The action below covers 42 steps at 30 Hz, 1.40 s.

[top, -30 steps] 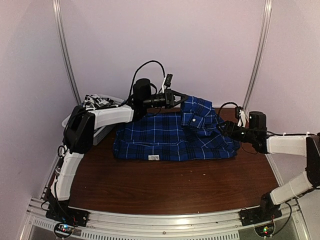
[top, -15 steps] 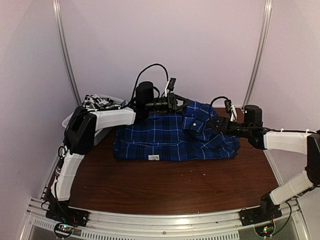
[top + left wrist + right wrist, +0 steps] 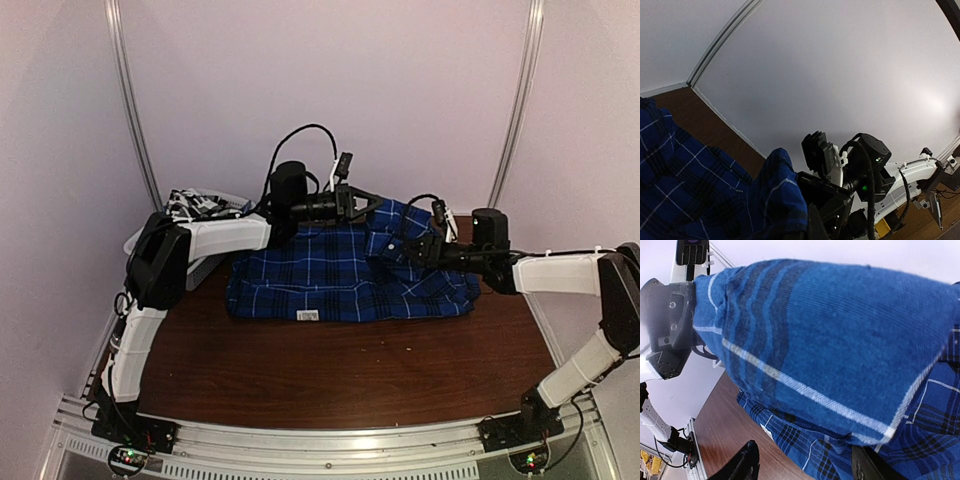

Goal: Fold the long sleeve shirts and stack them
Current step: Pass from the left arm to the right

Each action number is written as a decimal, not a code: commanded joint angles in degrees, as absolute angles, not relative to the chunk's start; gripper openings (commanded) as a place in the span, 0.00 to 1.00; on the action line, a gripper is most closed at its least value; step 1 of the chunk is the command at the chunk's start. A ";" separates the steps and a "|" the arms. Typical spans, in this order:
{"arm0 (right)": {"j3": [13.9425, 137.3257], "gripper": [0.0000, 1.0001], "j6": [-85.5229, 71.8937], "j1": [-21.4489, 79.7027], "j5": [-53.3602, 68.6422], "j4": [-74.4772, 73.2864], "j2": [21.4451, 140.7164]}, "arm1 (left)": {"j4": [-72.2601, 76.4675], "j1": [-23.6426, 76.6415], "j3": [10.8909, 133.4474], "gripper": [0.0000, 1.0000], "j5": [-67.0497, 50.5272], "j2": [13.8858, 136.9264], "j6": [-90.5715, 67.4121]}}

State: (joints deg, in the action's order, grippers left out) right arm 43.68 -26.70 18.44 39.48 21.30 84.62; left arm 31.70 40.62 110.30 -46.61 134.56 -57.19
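Wooden table (image 3: 330,385), blue plaid shirt (image 3: 320,272) across its back, left gripper (image 3: 372,203) pinching a raised edge, right gripper (image 3: 402,248) wide

Black-and-white shirt (image 3: 190,203) mostly behind the left arm (image 3: 215,235); right fingers (image 3: 745,465) partly beyond their wrist view's edge

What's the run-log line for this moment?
left gripper: shut on blue shirt, far edge lifted | right gripper: open, at shirt's raised fold | table: rest of shirt on it

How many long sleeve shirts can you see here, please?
2: the blue plaid shirt lies on the table; the black-and-white checked shirt sits in the white basket at far left. Others may be hidden beneath it.
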 commanded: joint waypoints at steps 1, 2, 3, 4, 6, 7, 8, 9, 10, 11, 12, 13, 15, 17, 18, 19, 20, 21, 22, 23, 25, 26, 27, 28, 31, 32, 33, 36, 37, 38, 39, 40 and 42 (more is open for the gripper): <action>45.43 0.64 -25.17 18.89 39.73 23.42 86.11 | 36.19 40.87 109.45 0.00 -48.06 131.18 -57.82; 45.56 0.64 -24.92 18.94 40.03 23.74 86.43 | 36.35 40.87 109.34 0.00 -48.10 131.18 -58.02; 45.73 0.64 -24.77 18.98 40.15 23.86 86.73 | 36.53 40.87 109.16 0.00 -48.19 131.06 -58.05; 45.97 0.64 -24.40 18.98 40.16 23.90 87.10 | 36.74 40.87 109.02 0.00 -48.17 131.02 -58.24; 46.34 0.63 -23.62 19.07 40.28 24.02 87.89 | 37.12 40.87 108.78 0.00 -48.29 130.96 -58.43; 46.44 0.63 -23.30 19.07 40.26 24.09 88.23 | 37.29 40.87 108.73 0.00 -48.26 130.93 -58.57; 46.49 0.63 -22.87 19.07 40.25 24.27 88.61 | 37.42 40.87 108.68 0.00 -48.30 130.88 -58.71; 46.49 0.63 -22.69 19.07 40.41 24.59 88.91 | 37.52 40.87 108.69 0.00 -48.26 130.94 -58.86; 46.45 0.63 -22.60 19.07 40.61 25.07 89.21 | 37.70 40.87 108.57 0.00 -48.32 130.92 -58.95; 46.37 0.63 -22.59 19.07 40.95 25.80 89.41 | 37.78 40.87 108.56 0.00 -48.38 130.82 -59.07; 46.32 0.63 -22.56 19.07 41.15 26.50 89.61 | 37.90 40.87 108.49 0.00 -48.40 130.84 -59.14; 46.32 0.62 -22.40 19.07 41.40 27.13 89.75 | 38.09 40.87 108.30 0.00 -48.42 130.81 -59.22; 46.38 0.59 -22.10 19.06 42.07 28.52 90.20 | 38.58 40.87 107.99 0.00 -48.42 130.77 -59.54; 46.49 0.55 -21.95 19.07 42.56 29.97 90.80 | 38.90 40.87 107.80 0.00 -48.42 130.78 -59.80; 46.49 0.52 -21.90 19.07 42.61 30.41 90.95 | 39.04 40.87 107.75 0.00 -48.43 130.81 -59.86; 46.49 0.49 -22.01 19.07 42.81 31.35 91.14 | 39.10 40.87 107.68 0.00 -48.46 130.71 -59.99; 46.49 0.45 -22.20 19.07 42.99 31.93 91.29 | 39.14 40.87 107.56 0.00 -48.55 130.71 -59.88; 46.49 0.41 -22.41 19.07 43.17 32.50 91.50 | 39.14 40.87 107.50 0.00 -48.53 130.72 -59.86; 46.43 0.36 -22.57 19.07 43.34 32.98 91.57 | 39.24 40.87 107.37 0.00 -48.53 130.65 -59.90; 46.34 0.31 -22.84 19.03 43.52 33.50 91.51 | 39.21 40.87 107.27 0.00 -48.45 130.70 -59.87; 46.24 0.20 -23.07 19.08 43.41 33.65 91.18 | 39.26 40.87 107.08 0.00 -48.47 130.61 -59.79; 46.15 0.15 -23.03 19.03 43.22 33.30 90.86 | 39.26 40.80 107.04 0.00 -48.50 130.61 -59.72; 46.02 0.09 -22.81 18.99 42.94 32.72 90.37 | 39.24 40.78 106.97 0.00 -48.49 130.57 -59.66; 45.91 0.05 -22.67 18.88 42.56 31.91 89.51 | 39.09 40.72 106.79 0.00 -48.46 130.52 -59.48; 45.74 0.00 -21.97 18.19 40.00 27.28 85.48 | 39.14 40.39 105.66 0.00 -48.22 130.14 -58.80; 45.84 0.00 -21.63 17.79 38.33 25.23 83.71 | 39.19 40.23 105.15 0.00 -48.08 129.82 -58.57; 46.17 0.00 -21.20 17.32 36.70 22.71 81.67 | 39.11 39.90 104.65 0.00 -47.81 129.63 -58.18; 48.07 0.00 -20.94 15.21 32.32 14.90 76.17 | 38.16 39.11 104.24 0.07 -47.51 129.17 -57.29; 49.28 0.00 -20.95 14.38 31.23 12.78 74.92 | 37.43 38.92 104.55 0.11 -47.34 129.14 -56.62; 50.51 0.00 -20.88 13.72 30.26 10.94 73.72 | 36.26 38.79 104.96 0.15 -47.23 129.02 -55.78; 52.34 0.00 -20.73 13.23 29.19 9.06 72.90 | 34.93 38.70 105.31 0.20 -47.01 128.85 -54.70; 53.92 0.00 -20.39 12.85 28.13 7.35 72.27 | 33.65 38.68 105.57 0.24 -46.85 128.50 -53.49; 57.29 0.00 -19.41 12.34 25.63 3.43 72.40 | 30.73 38.51 105.12 0.34 -45.99 127.34 -50.65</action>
State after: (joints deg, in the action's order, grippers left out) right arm 51.33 -21.17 13.50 32.60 12.40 73.89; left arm 33.95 39.35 104.66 -47.16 132.16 -56.27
